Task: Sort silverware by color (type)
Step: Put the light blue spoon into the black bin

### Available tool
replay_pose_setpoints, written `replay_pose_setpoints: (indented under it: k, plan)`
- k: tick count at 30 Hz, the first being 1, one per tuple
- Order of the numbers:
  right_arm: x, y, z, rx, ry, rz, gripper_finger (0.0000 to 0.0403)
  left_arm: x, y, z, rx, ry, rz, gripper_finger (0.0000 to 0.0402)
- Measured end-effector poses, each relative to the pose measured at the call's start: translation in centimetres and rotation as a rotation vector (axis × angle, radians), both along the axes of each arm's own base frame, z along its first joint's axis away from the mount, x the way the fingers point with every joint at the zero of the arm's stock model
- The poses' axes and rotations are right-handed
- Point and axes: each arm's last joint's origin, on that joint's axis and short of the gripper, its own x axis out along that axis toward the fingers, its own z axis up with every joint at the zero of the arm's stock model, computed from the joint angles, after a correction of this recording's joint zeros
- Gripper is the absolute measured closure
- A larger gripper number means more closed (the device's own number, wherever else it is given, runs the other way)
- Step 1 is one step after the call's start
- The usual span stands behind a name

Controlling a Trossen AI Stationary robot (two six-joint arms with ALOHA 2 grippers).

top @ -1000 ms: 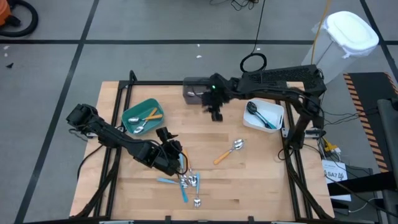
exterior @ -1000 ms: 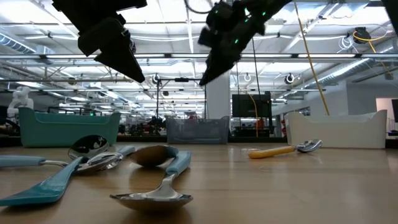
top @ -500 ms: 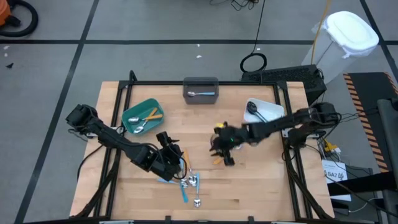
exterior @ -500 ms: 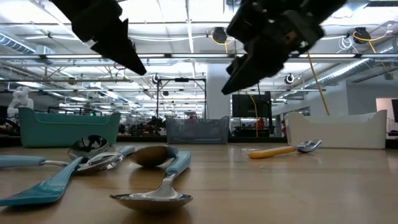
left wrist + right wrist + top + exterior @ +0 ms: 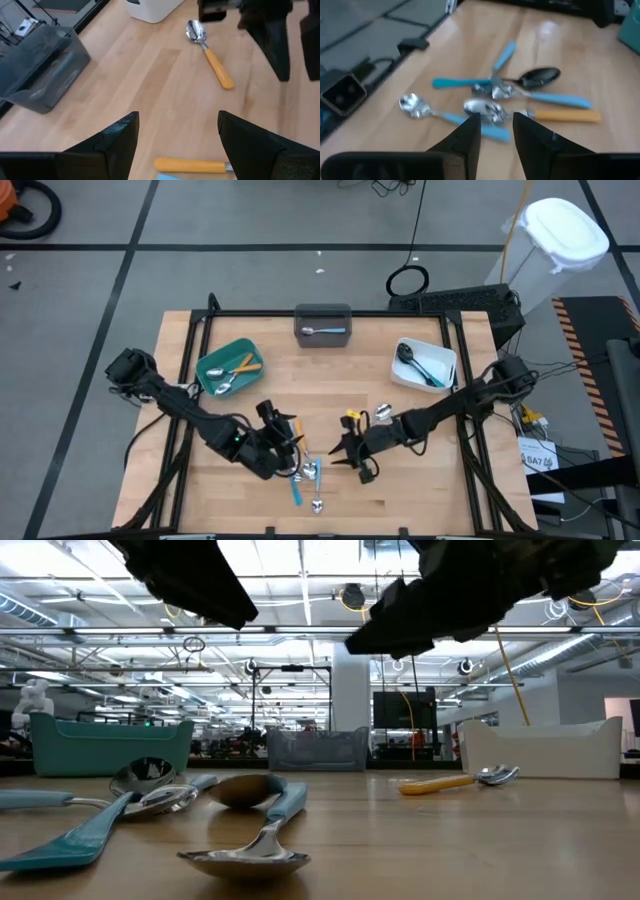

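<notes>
Wood table (image 5: 420, 490): pale planks, carrying three bins along its far half and loose silverware toward the near edge.
Loose pile (image 5: 303, 475): blue-handled spoons and forks with silver and black heads lie crossed near the middle of the near edge; one orange handle (image 5: 565, 116) lies among them.
Orange-handled spoon (image 5: 210, 54): lies alone right of centre, well apart from the pile.
Teal bin (image 5: 228, 367): left side, already holds orange-handled pieces.
Grey bin (image 5: 323, 325): middle of the far edge, holds one blue-handled spoon.
White bin (image 5: 424, 364): right side, holds black-headed pieces with blue handles.
Left gripper (image 5: 283, 438): hangs over the pile's far-left side, fingers spread wide, holding nothing.
Right gripper (image 5: 345, 452): low over the table just right of the pile, fingers parted narrowly with nothing between them.
Step in hand: both arms appear to be closing on the pile for the next pick; sorting looks partly done.
Next move calls for: picking one handle out of the tangle without dragging its neighbours, and keeping the two grippers clear of each other since they stand near.
Writing: a small label at the floor on the right shows the characters "SA7"; no brands legible.
</notes>
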Motion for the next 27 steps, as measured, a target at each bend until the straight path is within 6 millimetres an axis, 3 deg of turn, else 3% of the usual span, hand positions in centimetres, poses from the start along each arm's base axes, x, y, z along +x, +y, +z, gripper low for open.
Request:
replay_pose_setpoints:
  k: [6,11,16,22,27]
  plan:
    - [0.9,1.3,-2.3,0.033,-0.028,0.013,0.0269,-0.7,-1.4,0.0,-0.068,-0.035,-0.001,0.0133]
    - [2.0,1.9,-3.8,0.069,0.025,-0.011,0.0241,-1.1,-3.4,-1.5,-0.075,-0.020,-0.036,0.0133]
    - [4.0,2.7,-3.8,-0.018,0.065,0.017,0.0210,-0.9,-5.1,-4.0,-0.063,0.012,-0.069,0.0133]
    - [5.8,2.9,-4.3,-0.195,0.233,0.043,0.0187,-0.3,-6.0,-6.3,-0.107,0.065,-0.101,0.0133]
    - [6.2,2.6,-4.0,-0.274,0.251,0.091,0.0189,0.2,-6.6,-6.0,-0.162,0.024,-0.117,0.0133]
